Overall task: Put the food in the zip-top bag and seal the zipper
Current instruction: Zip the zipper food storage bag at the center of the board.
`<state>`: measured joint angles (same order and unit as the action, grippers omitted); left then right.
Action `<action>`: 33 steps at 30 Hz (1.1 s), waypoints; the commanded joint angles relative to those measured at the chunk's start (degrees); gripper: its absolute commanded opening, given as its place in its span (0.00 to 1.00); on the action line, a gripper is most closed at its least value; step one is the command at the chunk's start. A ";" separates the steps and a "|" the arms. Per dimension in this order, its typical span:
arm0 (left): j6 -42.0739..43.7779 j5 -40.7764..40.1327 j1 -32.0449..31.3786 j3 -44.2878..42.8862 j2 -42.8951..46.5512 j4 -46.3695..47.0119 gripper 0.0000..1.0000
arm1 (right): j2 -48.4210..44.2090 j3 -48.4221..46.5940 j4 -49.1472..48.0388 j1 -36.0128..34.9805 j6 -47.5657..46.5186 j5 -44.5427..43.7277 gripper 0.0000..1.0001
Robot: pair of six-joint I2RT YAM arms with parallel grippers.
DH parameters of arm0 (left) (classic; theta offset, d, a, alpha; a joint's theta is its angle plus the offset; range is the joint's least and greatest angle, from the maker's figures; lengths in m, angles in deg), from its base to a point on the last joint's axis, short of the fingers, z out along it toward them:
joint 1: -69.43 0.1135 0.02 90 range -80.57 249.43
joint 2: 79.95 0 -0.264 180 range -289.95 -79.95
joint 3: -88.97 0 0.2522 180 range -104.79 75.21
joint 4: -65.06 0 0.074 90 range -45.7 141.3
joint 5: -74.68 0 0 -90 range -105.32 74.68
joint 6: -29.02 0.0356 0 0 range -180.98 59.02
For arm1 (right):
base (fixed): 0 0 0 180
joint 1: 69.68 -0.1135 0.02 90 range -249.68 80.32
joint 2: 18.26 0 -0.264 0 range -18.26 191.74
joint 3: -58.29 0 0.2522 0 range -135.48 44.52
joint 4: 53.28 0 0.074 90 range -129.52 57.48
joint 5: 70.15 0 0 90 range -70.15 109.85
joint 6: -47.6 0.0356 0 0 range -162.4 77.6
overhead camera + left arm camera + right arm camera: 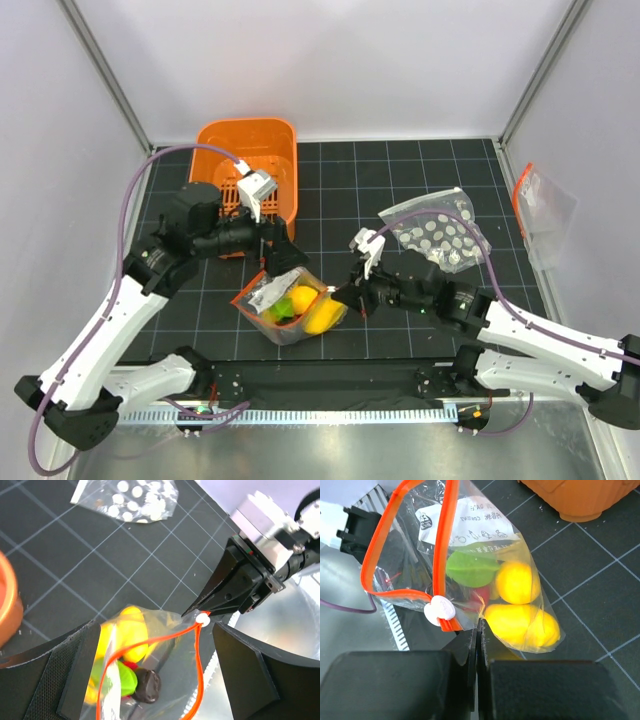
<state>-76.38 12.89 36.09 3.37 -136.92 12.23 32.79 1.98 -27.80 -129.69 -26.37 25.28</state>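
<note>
Clear zip-top bag point(470, 525), food point(517, 582) inside (zipper point(451, 495) open)

- Top external: high, well back from the zip-top bag point(290, 308), looking down over the worktop point(400, 180).
- Left wrist: close above the bag, facing the right end effector point(194, 613).
- Right wrist: closest, at the bag's corner; all views share it.

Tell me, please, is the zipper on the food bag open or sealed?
Open: the zipper forms a loop, its two orange-red strips apart, meeting only at the white slider beside the right end effector.
</note>
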 commanded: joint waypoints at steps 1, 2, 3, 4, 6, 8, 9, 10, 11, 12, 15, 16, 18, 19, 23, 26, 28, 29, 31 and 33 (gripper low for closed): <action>4.23 -1.40 -2.86 -1.82 -1.65 4.08 1.00 | -0.07 -5.35 1.18 -0.28 3.04 -2.17 0.01; 4.58 -1.40 -3.39 -1.82 -2.44 5.57 0.99 | 0.10 -6.75 1.80 -0.20 3.56 -2.61 0.01; 5.02 -1.40 -4.53 -1.73 -2.79 6.45 0.98 | 0.54 -7.46 2.94 -0.28 3.74 -3.05 0.01; 5.46 -1.23 -5.23 -1.47 -3.14 7.33 0.97 | 0.72 -8.16 3.47 -0.20 3.92 -3.75 0.01; 6.52 -0.52 -7.34 -1.38 -4.81 9.44 0.96 | 1.42 -9.75 4.35 -0.11 4.27 -4.29 0.01; 8.36 -0.34 -8.57 -1.82 -6.22 9.71 0.92 | 1.77 -10.97 4.97 -0.20 4.53 -5.16 0.01; 8.80 -0.35 -9.10 -1.91 -7.53 9.71 0.91 | 1.95 -11.33 5.32 -0.20 4.71 -5.17 0.01; 9.59 0.00 -9.72 -1.82 -7.98 9.71 0.90 | 2.39 -11.68 6.11 -0.20 4.71 -7.17 0.01; 9.95 -0.17 -9.98 -1.65 -8.24 9.71 0.89 | 2.39 -12.03 6.29 -0.28 4.71 -7.02 0.01; 10.30 0.00 -10.25 -1.30 -8.16 9.71 0.89 | 2.56 -12.12 6.20 -0.20 4.62 -6.75 0.01; 12.05 0.01 -10.34 0.20 -7.37 9.89 0.87 | 2.83 -12.21 6.29 -0.20 4.62 -6.84 0.01; 12.58 0.01 -10.34 1.07 -6.50 9.89 0.86 | 2.83 -12.21 6.20 -0.20 4.62 -6.92 0.01; 14.08 0.88 -10.34 2.04 -5.70 9.98 0.84 | 2.74 -11.77 5.68 -0.20 4.62 -6.49 0.01; 14.51 1.23 -10.34 3.00 -4.91 10.15 0.84 | 2.57 -11.51 5.24 -0.20 4.54 -6.23 0.01; 14.70 4.66 -10.34 5.47 -3.24 11.38 0.78 | 2.39 -10.54 4.45 -0.20 4.54 -7.01 0.01; 14.61 6.68 -10.34 6.88 -2.44 12.09 0.78 | 2.48 -10.45 4.09 -0.20 4.45 -6.58 0.01; 14.78 6.95 -10.51 7.41 -2.53 12.35 0.79 | 2.57 -10.54 3.92 -0.20 4.45 -6.22 0.01; 14.78 7.21 -10.60 7.41 -2.79 12.35 0.78 | 2.57 -10.72 3.92 -0.20 4.45 -6.14 0.01; 14.87 7.92 -10.78 7.15 -3.15 12.52 0.77 | 2.57 -10.81 3.83 -0.20 4.45 -6.22 0.01; 14.87 7.92 -10.87 6.97 -3.67 12.97 0.75 | 3.00 -10.98 3.57 -0.11 4.45 -6.14 0.01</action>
<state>-62.39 18.44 25.60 10.80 -140.37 21.71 35.78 -7.68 -20.63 -129.66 -22.43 19.51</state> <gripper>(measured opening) 0.761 0.034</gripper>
